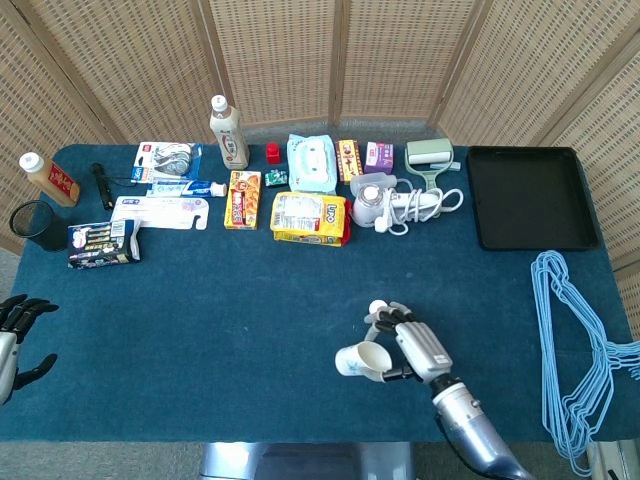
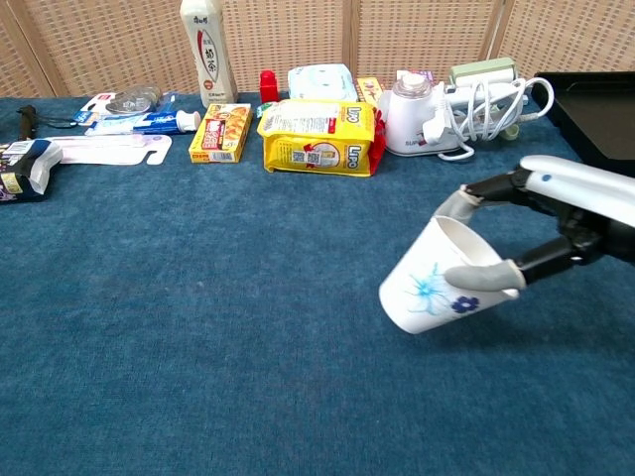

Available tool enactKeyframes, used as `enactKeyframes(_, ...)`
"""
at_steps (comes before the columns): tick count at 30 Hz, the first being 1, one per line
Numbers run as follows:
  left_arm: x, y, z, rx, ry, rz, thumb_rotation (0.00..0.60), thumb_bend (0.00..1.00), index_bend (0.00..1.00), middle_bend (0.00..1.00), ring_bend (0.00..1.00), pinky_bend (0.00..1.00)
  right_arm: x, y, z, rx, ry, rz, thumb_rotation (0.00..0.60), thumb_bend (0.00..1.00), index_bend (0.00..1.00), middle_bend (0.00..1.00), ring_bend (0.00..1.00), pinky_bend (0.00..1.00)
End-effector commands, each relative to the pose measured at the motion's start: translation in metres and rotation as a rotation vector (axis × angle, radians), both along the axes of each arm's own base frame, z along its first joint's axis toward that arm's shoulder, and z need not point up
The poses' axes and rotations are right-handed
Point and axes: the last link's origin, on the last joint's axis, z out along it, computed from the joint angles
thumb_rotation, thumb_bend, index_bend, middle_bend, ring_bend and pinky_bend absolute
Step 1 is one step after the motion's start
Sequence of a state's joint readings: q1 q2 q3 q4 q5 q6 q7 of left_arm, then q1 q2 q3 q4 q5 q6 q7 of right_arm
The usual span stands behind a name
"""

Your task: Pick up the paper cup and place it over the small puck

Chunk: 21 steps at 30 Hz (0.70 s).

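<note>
Right hand point(image 2: 541, 233) pinches the tilted paper cup point(image 2: 437, 278) at its rim; recommend inverting fully, mouth down, over the small puck point(image 1: 377, 307) at its 12 o'clock.

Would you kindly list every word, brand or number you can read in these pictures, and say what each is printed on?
"Lipo": yellow snack bag, printed on its front, clearest in the chest view.
White bottle: dark characters on its label, too blurred to read.
Orange box, toothpaste box, white appliance: print too small to read.
Paper cup in the right hand: only a blue flower design, no text.
</note>
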<state>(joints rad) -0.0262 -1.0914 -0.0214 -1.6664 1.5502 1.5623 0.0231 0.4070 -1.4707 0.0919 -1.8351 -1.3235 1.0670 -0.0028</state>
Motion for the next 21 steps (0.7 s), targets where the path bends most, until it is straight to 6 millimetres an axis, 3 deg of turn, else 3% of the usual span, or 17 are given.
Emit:
enactKeyframes(1, 0.0, -0.001, 0.0, 0.002, 0.0, 0.0, 0.6, 0.18, 0.28, 0.28, 0.16, 0.18, 0.007, -0.004, -0.009, 0.024, -0.045, -0.015, 0.433, 0.24, 0.48, 0.27, 0.16, 0.05)
enactKeyframes(10, -0.001, -0.001, 0.003, 0.007, -0.001, 0.0, 0.6, 0.18, 0.28, 0.28, 0.16, 0.18, 0.019, -0.009, -0.036, 0.032, -0.087, -0.046, 0.43, 0.24, 0.48, 0.27, 0.15, 0.03)
enactKeyframes(21, -0.001, -0.002, 0.004, 0.008, -0.002, 0.002, 0.6, 0.18, 0.28, 0.28, 0.16, 0.18, 0.022, -0.019, -0.053, -0.022, -0.081, -0.032, 0.433, 0.24, 0.47, 0.27, 0.15, 0.02)
